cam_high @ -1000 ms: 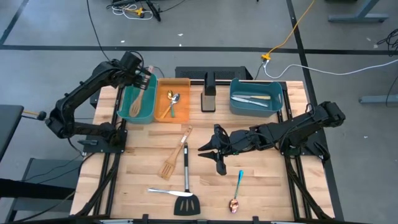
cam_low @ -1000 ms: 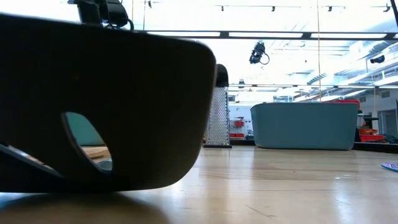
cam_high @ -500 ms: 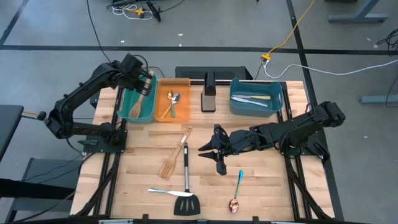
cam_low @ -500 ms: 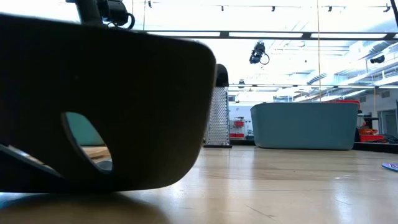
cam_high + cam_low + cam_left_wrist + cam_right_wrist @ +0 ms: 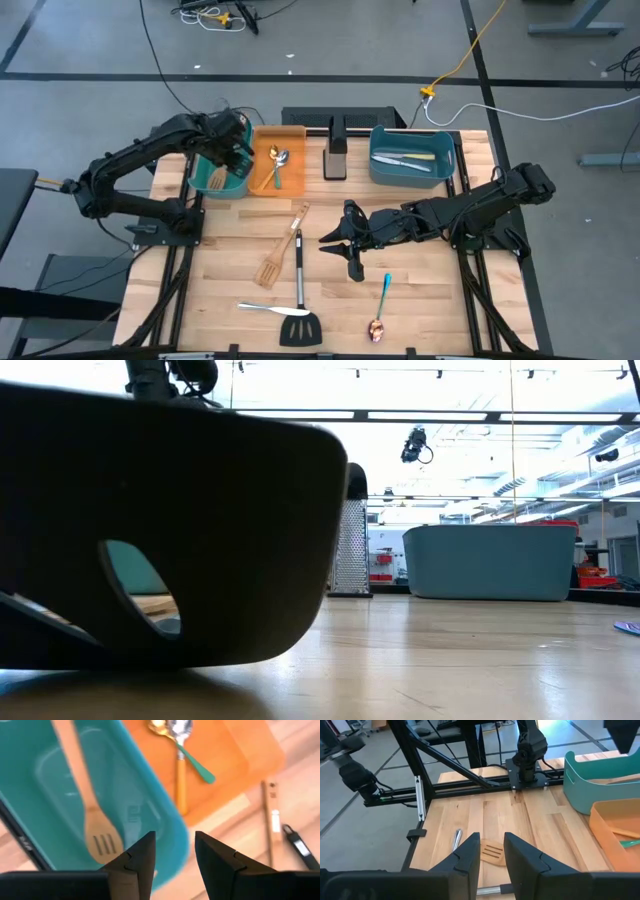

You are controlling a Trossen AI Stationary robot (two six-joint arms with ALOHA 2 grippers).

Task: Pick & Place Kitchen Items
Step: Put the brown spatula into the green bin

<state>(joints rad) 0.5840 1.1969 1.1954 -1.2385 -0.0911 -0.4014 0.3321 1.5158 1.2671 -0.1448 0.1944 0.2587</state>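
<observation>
Left gripper (image 5: 172, 865), jaws parted and empty, is hovering above the teal bin (image 5: 165, 827); the nearest loose wooden spatula (image 5: 283, 248) is lying diagonally toward the table centre.

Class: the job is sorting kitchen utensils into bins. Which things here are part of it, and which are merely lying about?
Job: wooden spatula, black turner, silver knife, blue-handled spoon, slotted wooden spoon, bins.

Lying about: grater, yellow cable.
</observation>
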